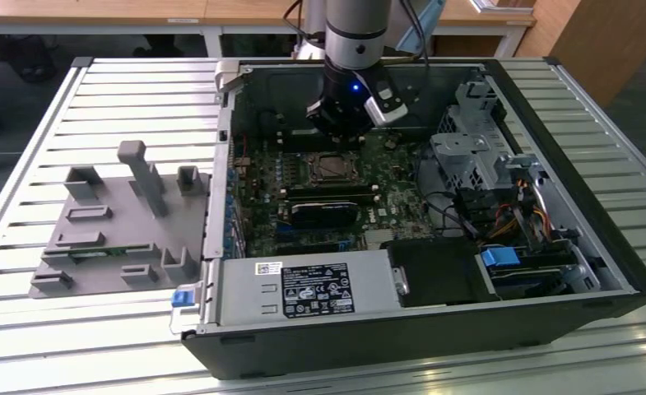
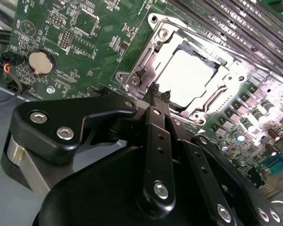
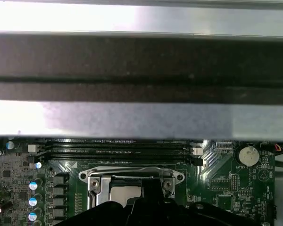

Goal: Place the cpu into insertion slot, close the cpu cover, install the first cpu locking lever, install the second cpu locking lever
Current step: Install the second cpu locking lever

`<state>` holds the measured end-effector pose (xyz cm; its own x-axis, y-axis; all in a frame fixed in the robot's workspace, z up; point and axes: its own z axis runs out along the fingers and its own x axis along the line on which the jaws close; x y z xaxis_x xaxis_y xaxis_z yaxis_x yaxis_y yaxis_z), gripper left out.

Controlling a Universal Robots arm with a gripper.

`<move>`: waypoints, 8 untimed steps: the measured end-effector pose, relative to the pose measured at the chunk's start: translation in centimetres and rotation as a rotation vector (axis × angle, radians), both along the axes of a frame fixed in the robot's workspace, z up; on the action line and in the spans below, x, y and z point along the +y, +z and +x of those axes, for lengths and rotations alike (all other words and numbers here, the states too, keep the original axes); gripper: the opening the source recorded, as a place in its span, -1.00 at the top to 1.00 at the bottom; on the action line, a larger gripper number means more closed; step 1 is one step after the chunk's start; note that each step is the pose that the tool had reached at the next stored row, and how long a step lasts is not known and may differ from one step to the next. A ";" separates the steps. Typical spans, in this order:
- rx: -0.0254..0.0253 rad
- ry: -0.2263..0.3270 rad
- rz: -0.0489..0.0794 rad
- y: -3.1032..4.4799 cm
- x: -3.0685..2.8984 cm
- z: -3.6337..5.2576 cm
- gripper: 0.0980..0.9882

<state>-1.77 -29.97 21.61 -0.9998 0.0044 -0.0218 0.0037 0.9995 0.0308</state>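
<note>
The cpu (image 2: 186, 77) is seen seated in the insertion slot (image 2: 172, 49), pale face up, and the cpu cover (image 2: 146, 66) is lying down flat around it, the chip showing through the central cut-out. So placing and closing are judged done; the lever stage is judged to be the step in hand.

The claw (image 2: 156, 94) is seen shut, its fingertips (image 2: 153, 90) pressed together with nothing held between them. In the second wrist view the tips are poised at the cover's edge, just beside the chip, near a metal latch piece at the frame's corner; whether metal is actually touched cannot be told. In the exterior view the claw (image 1: 339, 132) hangs inside the open computer case (image 1: 586, 271), low over the motherboard (image 1: 394, 214), just beyond the socket (image 1: 331, 169).

For the lever step to be done well, the closed tips should be kept on the lever wire itself, not on the cover or chip face; the push should be made down and sideways so the lever is tucked under its retaining hook. Force should be kept modest, since socket pins beneath could be bent if the cover is skewed. The memory slots (image 3: 118, 147) lie close beside the socket and should be cleared.

The grey fixture (image 1: 114, 222) rests on the slatted tabletop (image 1: 37, 123), well apart from the claw.
</note>
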 end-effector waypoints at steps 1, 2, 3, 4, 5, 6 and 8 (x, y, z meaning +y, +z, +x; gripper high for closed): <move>0.0000 0.000 0.000 0.01 -0.04 0.00 0.98; 0.0002 0.000 0.000 0.06 -0.06 0.00 0.98; 0.0001 0.000 0.000 0.17 -0.08 -0.01 0.98; 0.0000 0.000 0.000 0.37 -0.09 -0.01 0.98; -0.0001 0.000 0.000 0.63 -0.08 0.00 0.98; -0.0001 0.000 0.000 0.94 -0.08 0.00 0.98; 0.0000 0.000 0.000 1.57 -0.08 0.00 0.98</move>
<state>-1.77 -30.06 23.18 -0.9998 0.0045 -0.0218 0.0038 0.9995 0.0309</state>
